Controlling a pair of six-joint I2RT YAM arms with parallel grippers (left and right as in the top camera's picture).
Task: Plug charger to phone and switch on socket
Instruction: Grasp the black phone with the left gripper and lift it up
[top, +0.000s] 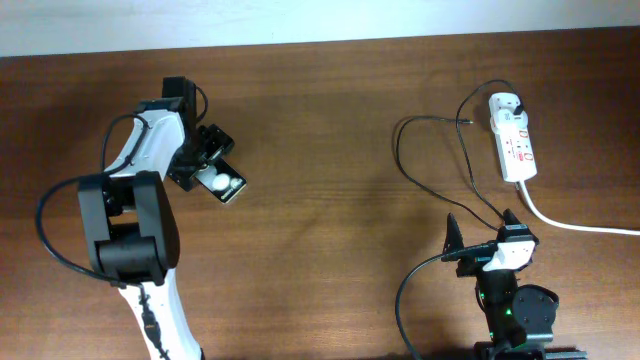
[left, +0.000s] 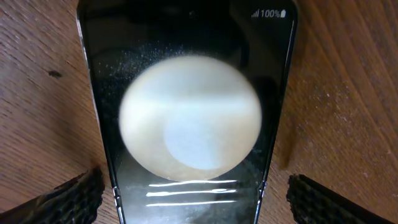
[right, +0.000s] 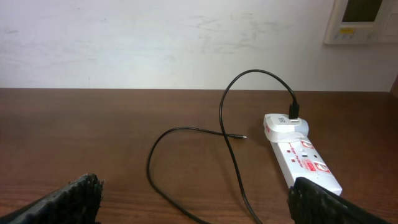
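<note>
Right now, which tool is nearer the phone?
Left. The left tool is directly over the phone, with an open finger on either side of it. The right tool, also open, is far off on the opposite side, closer to the socket.

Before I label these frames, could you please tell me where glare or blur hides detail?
Left wrist: a bright, soft-edged round patch, likely glare, covers much of the phone. Right wrist: power strip and charger cable sharp, the near fingertips dark and soft. Overhead: evenly lit, sharp, the table showing no strong glare.
</note>
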